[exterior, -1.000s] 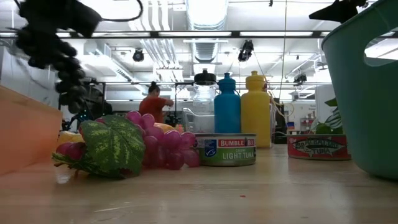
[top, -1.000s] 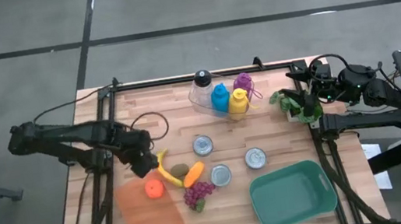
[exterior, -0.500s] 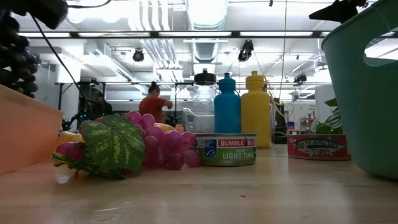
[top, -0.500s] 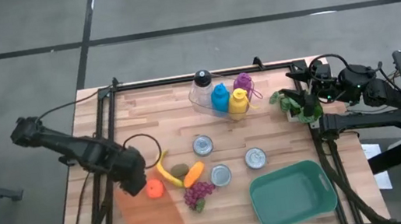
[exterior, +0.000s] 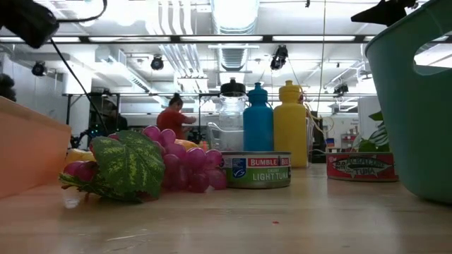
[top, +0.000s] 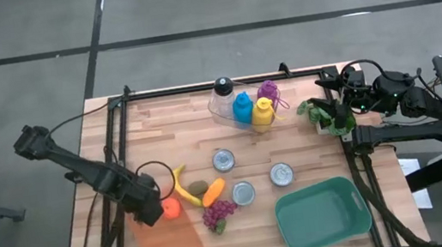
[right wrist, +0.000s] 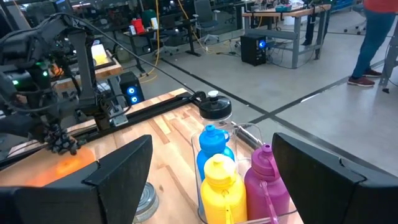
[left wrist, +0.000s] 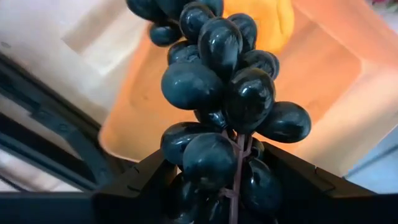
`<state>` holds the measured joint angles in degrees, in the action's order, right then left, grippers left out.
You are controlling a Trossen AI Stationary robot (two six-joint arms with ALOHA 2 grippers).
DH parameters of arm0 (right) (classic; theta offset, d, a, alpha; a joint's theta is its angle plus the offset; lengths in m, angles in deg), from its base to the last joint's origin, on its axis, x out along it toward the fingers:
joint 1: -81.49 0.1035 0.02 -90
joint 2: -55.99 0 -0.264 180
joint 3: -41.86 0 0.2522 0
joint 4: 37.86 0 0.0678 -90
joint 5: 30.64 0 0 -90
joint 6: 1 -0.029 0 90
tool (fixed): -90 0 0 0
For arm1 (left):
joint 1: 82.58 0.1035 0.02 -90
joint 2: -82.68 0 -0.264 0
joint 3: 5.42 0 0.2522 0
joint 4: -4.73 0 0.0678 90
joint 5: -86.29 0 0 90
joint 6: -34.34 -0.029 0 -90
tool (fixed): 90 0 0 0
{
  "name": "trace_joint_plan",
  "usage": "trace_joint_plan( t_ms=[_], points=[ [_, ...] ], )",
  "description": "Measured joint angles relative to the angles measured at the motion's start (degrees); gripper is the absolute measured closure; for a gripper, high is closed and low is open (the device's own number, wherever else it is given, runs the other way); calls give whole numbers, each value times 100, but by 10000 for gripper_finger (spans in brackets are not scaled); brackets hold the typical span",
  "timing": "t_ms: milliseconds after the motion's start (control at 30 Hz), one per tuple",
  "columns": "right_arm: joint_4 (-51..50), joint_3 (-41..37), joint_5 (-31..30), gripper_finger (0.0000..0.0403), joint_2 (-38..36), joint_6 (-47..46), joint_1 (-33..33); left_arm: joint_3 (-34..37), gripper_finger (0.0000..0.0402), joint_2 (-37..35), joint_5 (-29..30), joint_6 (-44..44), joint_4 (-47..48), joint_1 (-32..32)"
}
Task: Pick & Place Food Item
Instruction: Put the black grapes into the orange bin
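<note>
A bunch of black grapes hangs from my left gripper, which is shut on it above the far end of the orange bin at the table's near left. The right wrist view shows the same bunch dangling just over the orange bin. An orange fruit lies in the bin. My right gripper waits open at the table's far right edge, with nothing between its fingers. My left gripper holds the bunch by its stem end, pinched between the two fingers. The fingers come from above, pointing steeply down. The rest of the bunch hangs below them, clear of the bin.
A banana, a carrot and purple grapes with a leaf lie right of the bin. Three cans stand mid-table, and a green tub is near right. Bottles in a clear holder stand at the far edge.
My left gripper has carried the black grapes toward the table's near edge and a little left and down, rolling its wrist as it went. From beside the banana it has come over the orange bin. Its grip has stayed shut on the bunch.
</note>
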<state>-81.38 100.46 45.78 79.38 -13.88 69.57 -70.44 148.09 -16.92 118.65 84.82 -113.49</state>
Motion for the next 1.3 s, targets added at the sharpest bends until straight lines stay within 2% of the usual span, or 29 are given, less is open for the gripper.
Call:
trace_joint_plan(
  t_ms=[233, 467, 1000, 1100, 1300],
  points=[
    [0, 0, 2, 74, 1, 0, 2, 618, 182, 0, -401, 40, -951, 4],
    [2, 1, 2, 74, -1, 0, 2, 1048, 182, -2, -546, 354, -1407, 26],
    [0, 0, 0, 74, 1, 0, 1, 1069, 178, -7, -527, 557, -1596, 31],
    [2, 1, 2, 74, 1, 0, 2, 1069, 160, -7, -527, 577, -1598, 31],
    [2, 0, 2, 74, 1, 0, 0, 1069, 95, -7, -527, 603, -1596, 31]
  ],
)
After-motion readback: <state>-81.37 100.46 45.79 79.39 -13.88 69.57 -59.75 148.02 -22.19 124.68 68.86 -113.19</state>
